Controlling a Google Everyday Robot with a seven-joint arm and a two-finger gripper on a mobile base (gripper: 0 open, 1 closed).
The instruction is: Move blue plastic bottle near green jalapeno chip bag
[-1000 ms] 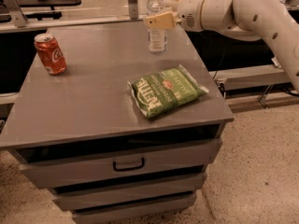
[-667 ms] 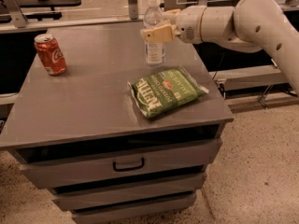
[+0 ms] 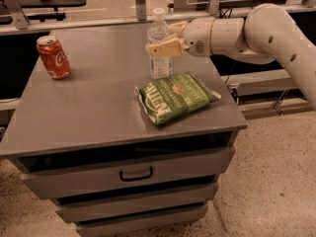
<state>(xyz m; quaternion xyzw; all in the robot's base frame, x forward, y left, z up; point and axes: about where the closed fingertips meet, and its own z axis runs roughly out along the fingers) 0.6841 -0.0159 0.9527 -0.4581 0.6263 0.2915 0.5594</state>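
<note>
Blue plastic bottle (image 3: 160, 66) – slim, clear, white cap, pale label – upright just behind green jalapeno chip bag (image 3: 177, 97) on table (image 3: 94, 110), claw (image 3: 159, 37) opening around its upper body with 2 fingers, 1 red can (image 3: 53, 57) well apart.

A grey drawer cabinet (image 3: 98, 102) standing on a speckled floor (image 3: 269, 181) carries everything on its flat top: a red Coca-Cola can (image 3: 53, 57) stands upright near the back left corner, well apart from the rest. The green jalapeno chip bag (image 3: 177, 97) lies flat toward the front right. Just behind the bag's far edge the blue plastic bottle (image 3: 159, 43) stands upright with the gripper (image 3: 161, 38) opening around its middle, and whether its base rests on the top cannot be told.
</note>
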